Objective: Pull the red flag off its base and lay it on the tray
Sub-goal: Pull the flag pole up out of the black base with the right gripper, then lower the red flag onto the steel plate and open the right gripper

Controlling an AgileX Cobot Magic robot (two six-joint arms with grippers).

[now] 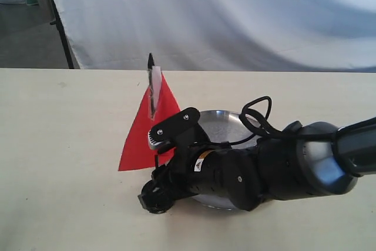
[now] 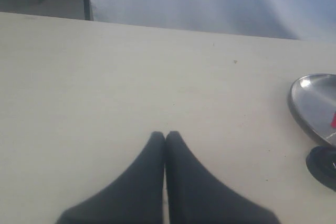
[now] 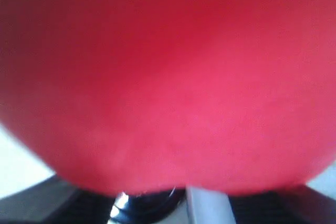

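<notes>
The right arm (image 1: 264,171) is looking fat, round and black, with a shiny grey band (image 1: 322,171) wrapping its big joint. A black cable (image 1: 257,116) is looping above. 2 silver screws (image 1: 185,117) are shining on a black plate (image 1: 173,125). The left gripper (image 2: 165,136) is showing 2 black pointy fingers (image 2: 142,182).

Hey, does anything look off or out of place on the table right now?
Nothing is spilled or broken. One oddity: the red flag fills nearly the whole right wrist view as a red blur, hiding almost everything else there. In the exterior view it stands upright, left of the tray.
</notes>
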